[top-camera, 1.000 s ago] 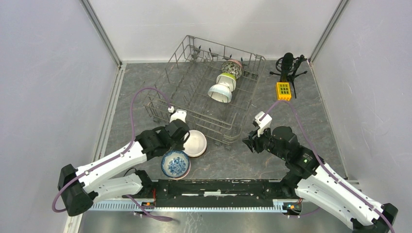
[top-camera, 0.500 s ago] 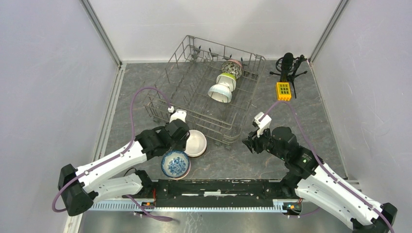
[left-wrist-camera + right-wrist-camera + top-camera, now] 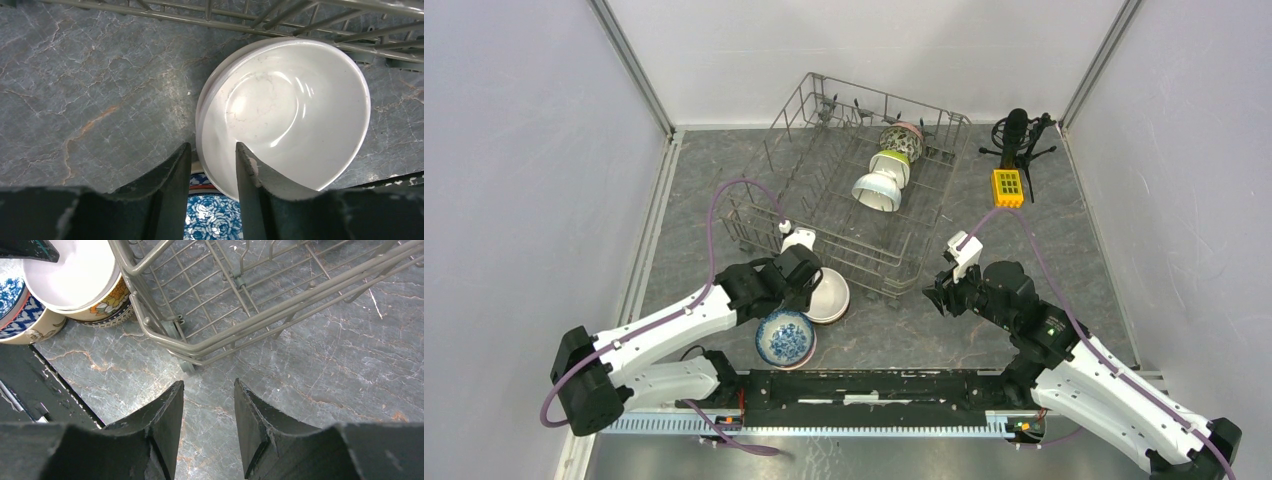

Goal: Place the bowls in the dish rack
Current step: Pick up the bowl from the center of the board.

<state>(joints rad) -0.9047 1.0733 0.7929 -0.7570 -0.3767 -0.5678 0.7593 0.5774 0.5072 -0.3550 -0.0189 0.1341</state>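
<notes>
While scanning the far middle of the table (image 3: 1064, 250), find the dish rack (image 3: 824, 190), with three bowls (image 3: 889, 165) tilted in a row at its far right end. Against its near wall, note a stack (image 3: 102, 302) topped by the white bowl (image 3: 285, 110), and the blue-and-white bowl (image 3: 785, 338) just beside it on the near left. Judge the step as picking up that white bowl. See the left gripper (image 3: 212, 147) parted astride the bowl's rim, not yet pinched. Find the right gripper (image 3: 208, 385) parted too, holding nothing, near the rack's near right corner. Next, probably: pinch the rim, lift clear, tilt between free tines.
</notes>
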